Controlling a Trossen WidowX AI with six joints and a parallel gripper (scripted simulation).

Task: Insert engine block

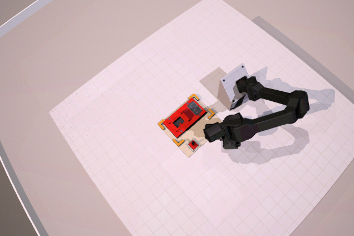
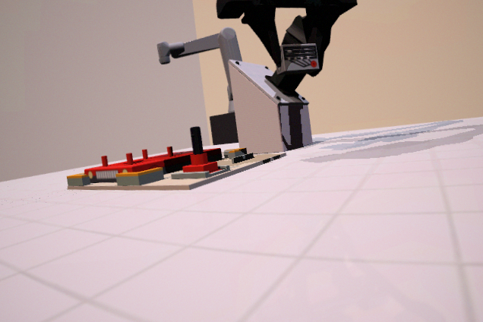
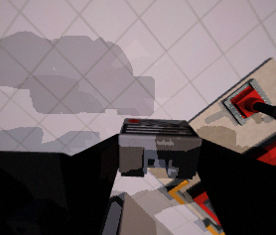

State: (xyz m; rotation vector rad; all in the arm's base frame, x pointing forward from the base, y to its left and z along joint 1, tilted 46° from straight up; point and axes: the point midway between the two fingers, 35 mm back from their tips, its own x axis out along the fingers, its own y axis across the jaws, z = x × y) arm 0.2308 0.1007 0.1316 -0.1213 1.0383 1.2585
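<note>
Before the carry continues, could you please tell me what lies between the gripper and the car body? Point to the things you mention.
In the top view, a bare stretch of the beige board (image 1: 199, 127) lies between the gripper (image 1: 213, 132) and the car body (image 1: 171, 126).
</note>
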